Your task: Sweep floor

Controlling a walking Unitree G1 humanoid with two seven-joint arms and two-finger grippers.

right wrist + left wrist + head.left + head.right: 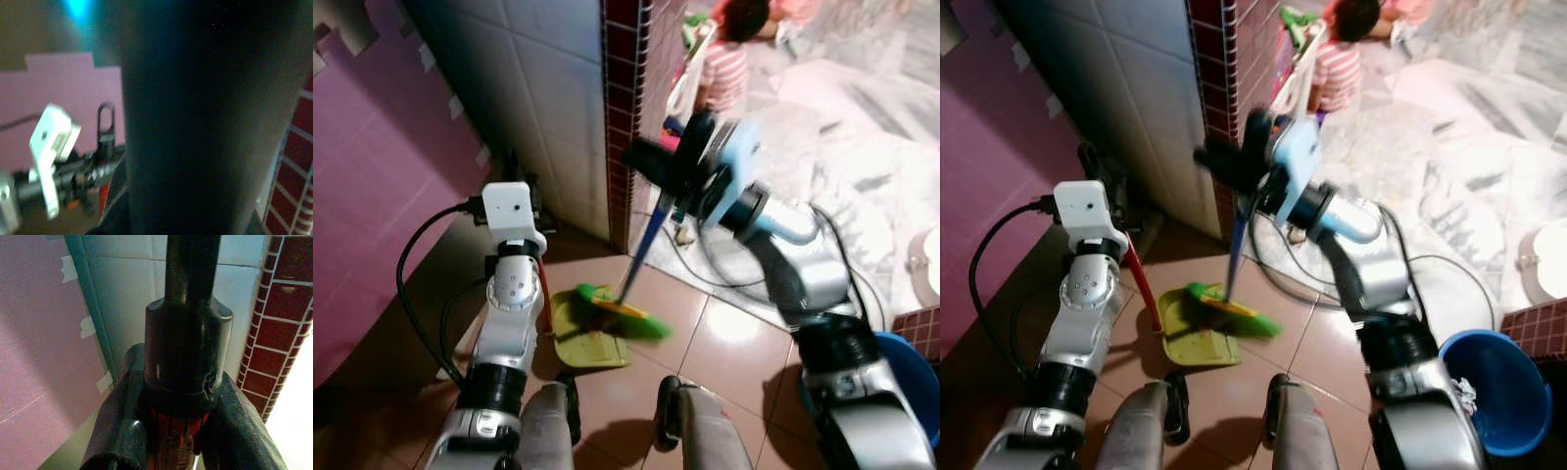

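Two grey robot feet (607, 421) stand at the lower edge on the brown tiled floor (724, 343), and just ahead of them lies a yellow-green dustpan (592, 343), flat on the tiles at the foot of the wall corner. Its red handle (1141, 279) rises up and leftward to the left pincer (521, 196); the left wrist view shows both black fingers (115, 421) pressed against the dark handle end, so that pincer is pinching the dustpan handle. A broom head (626, 313) with green bristles and a yellow band rests at the dustpan's far lip, blurred. Its blue handle (641, 250) runs up to the right pincer (651, 162), which is raised near the red brick-tiled corner (619, 108); the stick sits between its dark fingers, though the right wrist view is mostly blocked by a dark blurred shape close to the lens, so I cannot tell how tightly they close. Black cables (724, 279) trail across the floor behind the broom. A blue bucket (1494, 392) sits beside the right arm. Farther back, a person (724, 54) in a striped shirt sits on the pale floor.
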